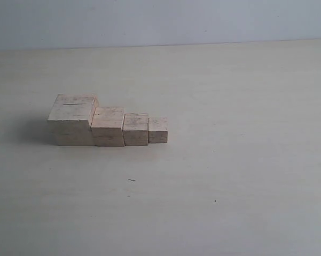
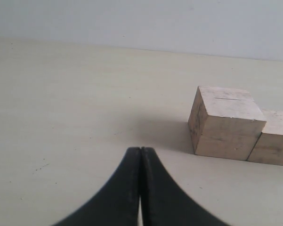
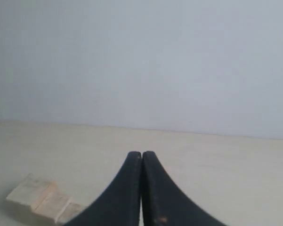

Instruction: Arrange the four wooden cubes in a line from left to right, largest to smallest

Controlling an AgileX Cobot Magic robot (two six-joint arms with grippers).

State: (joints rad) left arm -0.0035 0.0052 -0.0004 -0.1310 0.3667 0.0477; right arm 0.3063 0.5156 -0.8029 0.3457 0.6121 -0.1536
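Cubes: four wooden cubes (image 1: pixel 108 126) sit in one row on the table (image 1: pixel 229 170), left of centre in the exterior view, touching side to side. Largest cube (image 1: pixel 72 120) is at the left end, smallest cube (image 1: pixel 158 130) at the right. Order looks correct; task reads as done.

Left gripper (image 2: pixel 140 149): fingers pressed together, nothing held, near the largest cube but apart from it. Right gripper (image 3: pixel 141 153): likewise closed and empty, well apart from the row.

Risk: a left-arm sweep toward the row could nudge the big block. Since all four touch, that would shove the whole line askew, the big end block likely first.
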